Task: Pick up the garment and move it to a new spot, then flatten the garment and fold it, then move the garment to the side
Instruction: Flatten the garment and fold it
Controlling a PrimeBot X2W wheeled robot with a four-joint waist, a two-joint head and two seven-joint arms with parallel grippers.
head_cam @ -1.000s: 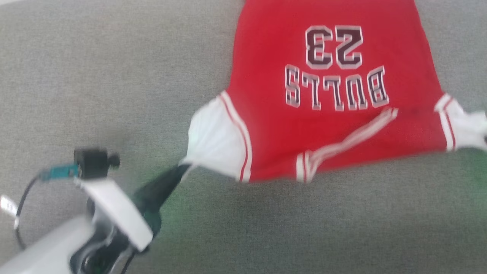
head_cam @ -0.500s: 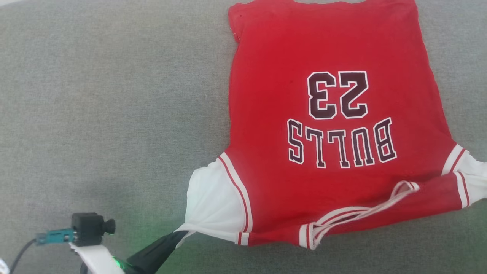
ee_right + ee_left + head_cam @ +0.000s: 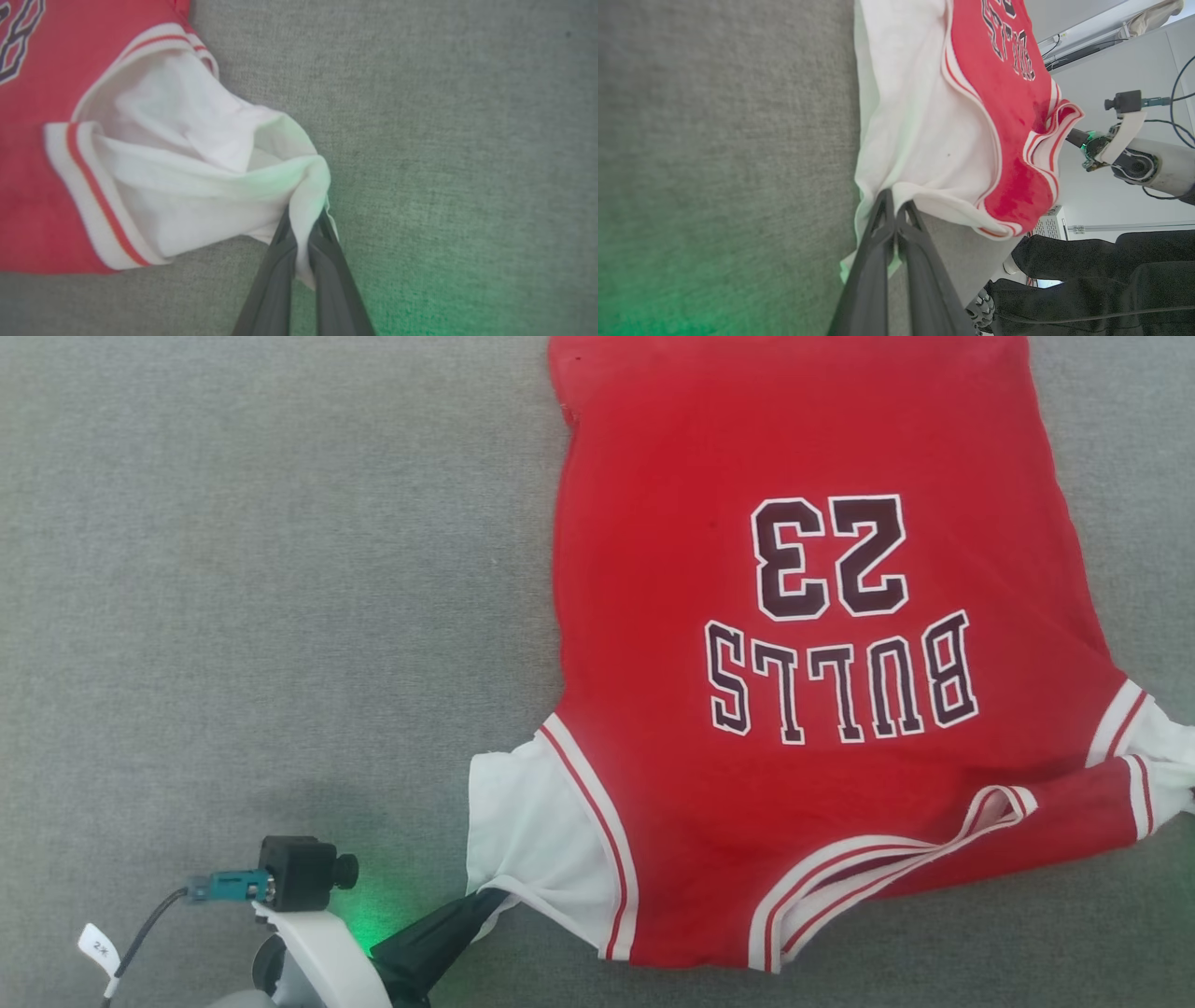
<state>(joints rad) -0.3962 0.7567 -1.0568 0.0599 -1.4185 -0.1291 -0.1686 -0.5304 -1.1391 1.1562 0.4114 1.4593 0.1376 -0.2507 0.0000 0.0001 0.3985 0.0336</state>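
Gripping the garment (image 3: 822, 728) by its white sleeve ends, I have the left gripper (image 3: 485, 901) at 7 o'clock and the right gripper (image 3: 306, 221) clamped shut. It lies print-up, centre to 3 o'clock on the grey worktop (image 3: 233, 569): light, limp, probably slippery; hems hold best.

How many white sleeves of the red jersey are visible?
2. One sleeve lies at the jersey's lower left in the head view; the other sleeve at the right edge, partly cut off.

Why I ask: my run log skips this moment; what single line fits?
left tool: shut on white sleeve | right tool: shut on other white sleeve | garment: print up on grey surface, near edge rumpled
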